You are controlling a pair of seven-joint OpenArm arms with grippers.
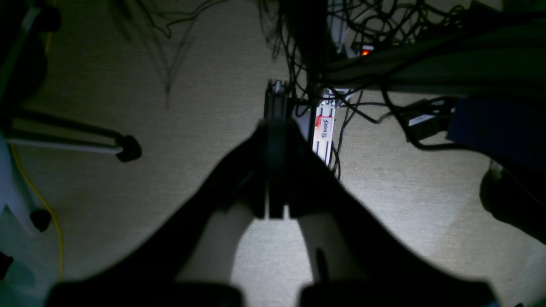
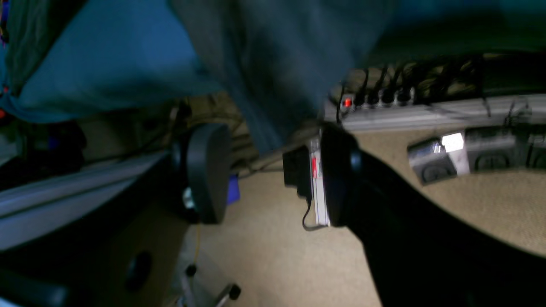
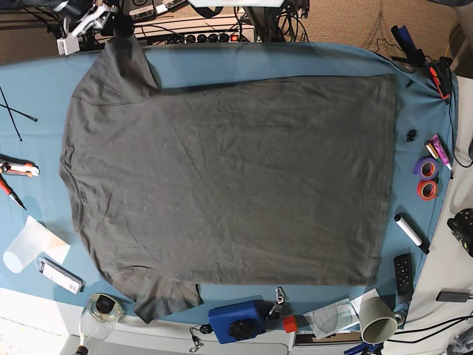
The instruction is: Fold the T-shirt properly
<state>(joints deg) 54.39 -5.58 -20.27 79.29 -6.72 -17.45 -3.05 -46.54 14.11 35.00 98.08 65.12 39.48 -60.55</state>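
The dark grey T-shirt (image 3: 229, 177) lies spread flat on the blue table cloth (image 3: 37, 96), collar side to the left. One sleeve (image 3: 129, 55) reaches the far left table edge and the other sleeve (image 3: 166, 299) lies at the near edge. In the right wrist view a grey fold of the T-shirt (image 2: 273, 64) hangs over the table edge. Its lower end comes down between the wide-apart fingers of my right gripper (image 2: 273, 170), which is open and grips nothing. My left gripper (image 1: 275, 128) is shut on nothing and hangs over the carpet beside the table.
Small things ring the shirt: tape rolls (image 3: 425, 177), a marker (image 3: 410, 229), a remote (image 3: 403, 270), a paper cup (image 3: 377, 318), a blue box (image 3: 236, 319), a glass bottle (image 3: 100, 310) and pliers (image 3: 15, 170). A power strip (image 2: 426, 113) and cables (image 1: 341, 64) lie on the floor.
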